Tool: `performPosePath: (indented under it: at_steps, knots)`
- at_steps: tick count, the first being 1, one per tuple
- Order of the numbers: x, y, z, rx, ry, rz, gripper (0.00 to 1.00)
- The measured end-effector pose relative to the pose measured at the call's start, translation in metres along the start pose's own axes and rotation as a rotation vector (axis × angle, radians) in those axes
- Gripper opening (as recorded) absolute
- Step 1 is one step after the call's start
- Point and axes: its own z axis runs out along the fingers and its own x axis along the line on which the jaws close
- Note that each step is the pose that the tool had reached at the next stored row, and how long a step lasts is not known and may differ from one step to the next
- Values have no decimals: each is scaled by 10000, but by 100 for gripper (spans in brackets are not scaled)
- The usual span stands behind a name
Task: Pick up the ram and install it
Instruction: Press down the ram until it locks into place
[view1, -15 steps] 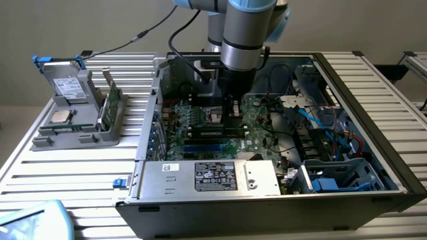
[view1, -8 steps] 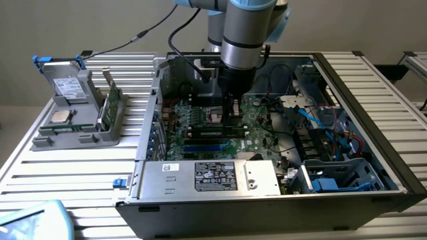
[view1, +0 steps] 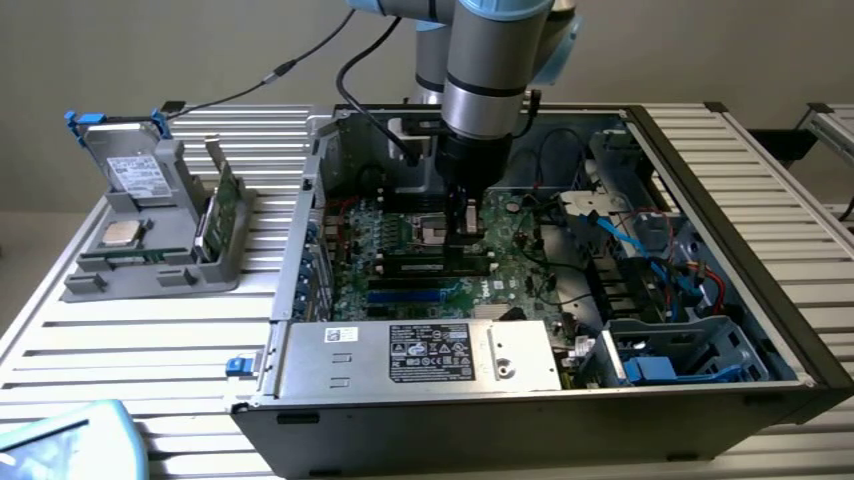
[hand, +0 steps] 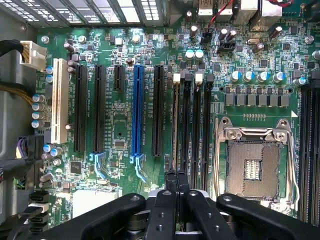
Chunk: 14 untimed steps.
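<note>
The ram (hand: 175, 125) stands on edge in the outermost of the black memory slots (hand: 196, 130), beside the long expansion slots, and I see it as a thin brownish strip. My gripper (hand: 176, 176) is shut on its near end, with the black fingers (hand: 170, 187) pressed together around the stick. In the exterior view the gripper (view1: 465, 236) points straight down into the open computer case, its tip at the memory slots (view1: 430, 264) in the middle of the green motherboard (view1: 400, 235).
The empty CPU socket (hand: 252, 167) lies just beside the memory slots. A blue expansion slot (hand: 137, 110) and a white one (hand: 60, 100) run parallel. The silver power supply (view1: 414, 355), blue cables (view1: 667, 250) and case walls surround the board. A grey rack (view1: 147, 270) holds a green card (view1: 220, 205).
</note>
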Motion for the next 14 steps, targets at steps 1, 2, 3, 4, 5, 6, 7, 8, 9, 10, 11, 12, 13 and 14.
performPosePath:
  at_steps: [1,2,3,4,5,6,7,8,9,10,11,12,13,14]
  knots:
    - [0,-9,-1,0,1,0,11]
    - [1,-23,-2,0,1,-1,11]
    - [1,-44,-4,0,1,-4,11]
    - [2,-61,-5,0,2,-7,11]
    - [2,-76,-6,1,1,-9,11]
    - [2,-90,-7,1,1,-12,11]
    - [2,-109,-8,1,1,-17,11]
    - [3,-129,-10,2,2,-27,11]
    - [3,-139,-11,3,2,-31,11]
    - [3,-148,-11,3,2,-35,11]
    - [3,-153,-12,3,2,-38,11]
    - [3,-153,-12,3,3,-37,11]
    - [3,-153,-12,3,2,-37,11]
    - [3,-153,-11,3,3,-37,11]
